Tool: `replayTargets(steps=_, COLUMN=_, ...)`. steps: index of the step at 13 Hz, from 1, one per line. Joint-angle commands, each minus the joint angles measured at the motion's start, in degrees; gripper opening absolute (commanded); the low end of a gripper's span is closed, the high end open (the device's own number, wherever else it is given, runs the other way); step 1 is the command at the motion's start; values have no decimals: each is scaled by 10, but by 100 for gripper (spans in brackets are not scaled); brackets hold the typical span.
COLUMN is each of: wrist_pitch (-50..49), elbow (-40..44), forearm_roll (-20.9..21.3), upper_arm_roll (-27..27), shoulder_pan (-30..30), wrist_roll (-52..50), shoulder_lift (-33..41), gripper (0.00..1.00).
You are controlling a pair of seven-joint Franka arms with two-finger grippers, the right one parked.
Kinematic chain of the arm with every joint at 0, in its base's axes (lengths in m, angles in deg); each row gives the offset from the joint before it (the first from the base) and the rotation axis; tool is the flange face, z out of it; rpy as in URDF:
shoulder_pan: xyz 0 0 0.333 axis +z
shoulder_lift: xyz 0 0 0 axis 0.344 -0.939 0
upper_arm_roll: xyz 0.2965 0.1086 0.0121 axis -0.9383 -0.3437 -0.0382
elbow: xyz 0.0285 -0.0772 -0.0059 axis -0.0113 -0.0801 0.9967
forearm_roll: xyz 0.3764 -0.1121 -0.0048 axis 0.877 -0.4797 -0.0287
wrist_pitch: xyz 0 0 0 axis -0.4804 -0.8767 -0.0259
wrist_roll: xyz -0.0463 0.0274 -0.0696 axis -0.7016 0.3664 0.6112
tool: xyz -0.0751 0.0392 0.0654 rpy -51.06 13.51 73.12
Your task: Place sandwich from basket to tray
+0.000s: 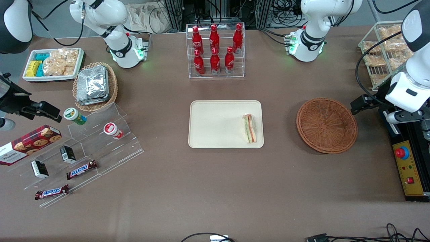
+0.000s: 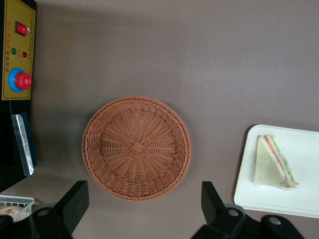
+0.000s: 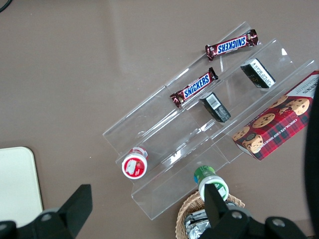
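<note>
Looks done: sandwich [image 1: 249, 128] lying on tray [image 1: 215, 124], basket [image 1: 327, 125] empty, gripper [image 2: 144, 201] apart, holding nothing, raised above basket.

Work cell as I see it on my feeds: 1 table, fittings and surrounds.

1 large table [image 1: 215, 188] under a matte brown cover, evenly lit, with a faint pale sheen on the part nearest the front camera. 1 clear acrylic rack [image 1: 216, 72] with 6 red bottles stands at the middle of the edge farthest from that camera. 1 clear stepped acrylic shelf [image 1: 100, 141] sits toward the parked arm's end. 1 wire basket [image 1: 379, 53] and 1 yellow control panel [image 1: 408, 171] with a red stop button sit toward the working arm's end. Above the table I see grey floor [image 1: 364, 16], black cable bundles [image 1: 285, 10] and metal framing.
</note>
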State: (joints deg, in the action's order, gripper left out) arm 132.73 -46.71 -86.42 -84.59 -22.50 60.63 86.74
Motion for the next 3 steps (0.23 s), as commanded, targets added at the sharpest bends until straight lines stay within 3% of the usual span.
replayTargets(steps=1, wrist_pitch=1, elbow=19, forearm_roll=16, upper_arm_roll=-8, shoulder_pan=-9, wrist_roll=5, shoulder_lift=-8, gripper=100)
replayTargets(steps=3, wrist_pitch=0, elbow=20, forearm_roll=16, upper_arm_roll=-7, shoulder_pan=-9, wrist_roll=2, shoulder_lift=-7, gripper=100)
